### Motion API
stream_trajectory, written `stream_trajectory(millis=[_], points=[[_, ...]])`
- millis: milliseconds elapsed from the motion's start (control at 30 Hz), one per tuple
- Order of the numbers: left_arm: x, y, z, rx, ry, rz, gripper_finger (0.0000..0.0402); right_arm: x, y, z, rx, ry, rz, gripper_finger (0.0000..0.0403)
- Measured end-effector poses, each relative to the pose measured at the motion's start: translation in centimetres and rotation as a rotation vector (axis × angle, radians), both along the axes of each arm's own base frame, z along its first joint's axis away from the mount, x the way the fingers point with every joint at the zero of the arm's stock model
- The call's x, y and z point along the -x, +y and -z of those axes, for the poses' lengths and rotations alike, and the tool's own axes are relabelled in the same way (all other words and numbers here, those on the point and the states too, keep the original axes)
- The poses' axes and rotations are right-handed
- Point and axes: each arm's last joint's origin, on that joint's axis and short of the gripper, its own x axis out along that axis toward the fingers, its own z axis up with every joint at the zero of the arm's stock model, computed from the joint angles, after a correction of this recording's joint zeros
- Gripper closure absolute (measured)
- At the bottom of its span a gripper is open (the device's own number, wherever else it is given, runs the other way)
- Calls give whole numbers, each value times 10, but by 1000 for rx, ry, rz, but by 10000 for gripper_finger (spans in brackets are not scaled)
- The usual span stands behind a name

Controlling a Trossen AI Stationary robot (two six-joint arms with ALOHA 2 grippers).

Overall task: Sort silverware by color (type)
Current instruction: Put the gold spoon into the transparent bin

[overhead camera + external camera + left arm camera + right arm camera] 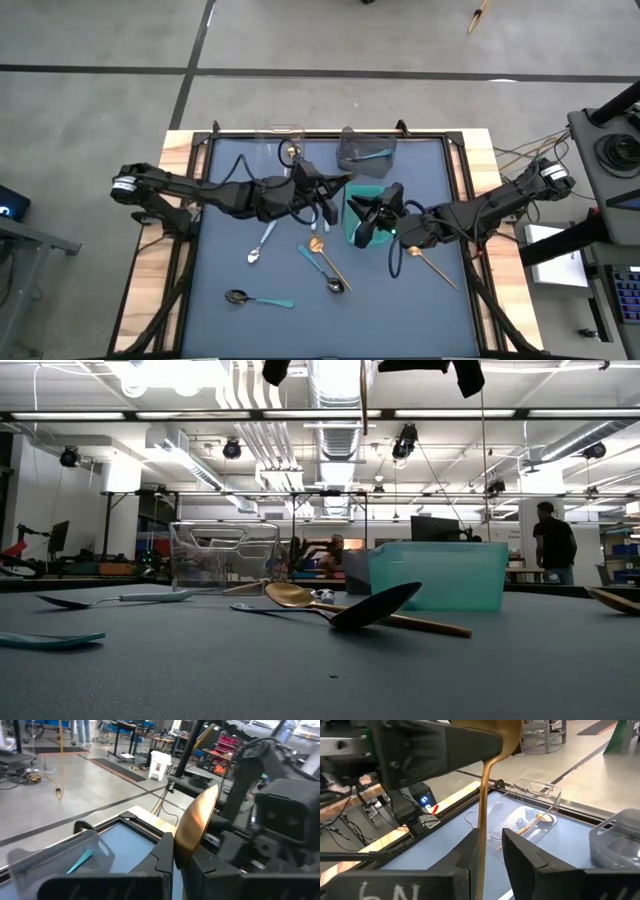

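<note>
A gold spoon (197, 822) hangs in the air above the middle of the table, between my two grippers. My left gripper (182, 852) (338, 186) reaches in from the table's left and is shut on the spoon's bowl. My right gripper (490, 847) (364, 208) comes from the right, above the teal bin (356, 222). It is open, with the spoon's handle (482, 820) running between its fingers. More spoons lie flat on the mat: gold (330, 262), light-blue-handled (262, 243) and teal-handled (258, 298). My left gripper pinches the gold spoon's bowl (186, 851) at its edge between its two fingers, coming roughly level from the table's left. The spoon is lifted clear of the table, and its handle leads away toward my right gripper. My right gripper has a finger on each side of the handle (482, 845), with a gap on one side. Whether the other finger (467, 855) touches the handle, I cannot tell.
A clear bin (281, 141) with a gold spoon stands at the far edge. Beside it a grey bin (365, 152) holds a teal-handled spoon. Another gold spoon (432, 264) lies toward the right. The mat's raised frame (455, 150) borders the work area.
</note>
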Motion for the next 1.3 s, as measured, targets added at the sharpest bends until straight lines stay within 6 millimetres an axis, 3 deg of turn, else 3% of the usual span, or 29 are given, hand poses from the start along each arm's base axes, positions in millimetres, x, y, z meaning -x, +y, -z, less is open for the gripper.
stream_trajectory(millis=[233,400,767,1000,1300], points=[[19,23,-11,7,62,-65,401,-1,-5,-1,-12,-4,21,330],[42,47,-20,16,136,-106,401,-3,-12,-15,-1,14,36,330],[99,124,-27,116,303,-116,401,-9,-49,-44,-42,98,3,345],[123,171,-28,140,299,-92,401,-11,-72,-52,-81,90,-7,345],[147,228,-13,266,272,-20,402,-11,-92,-58,-101,76,27,344]])
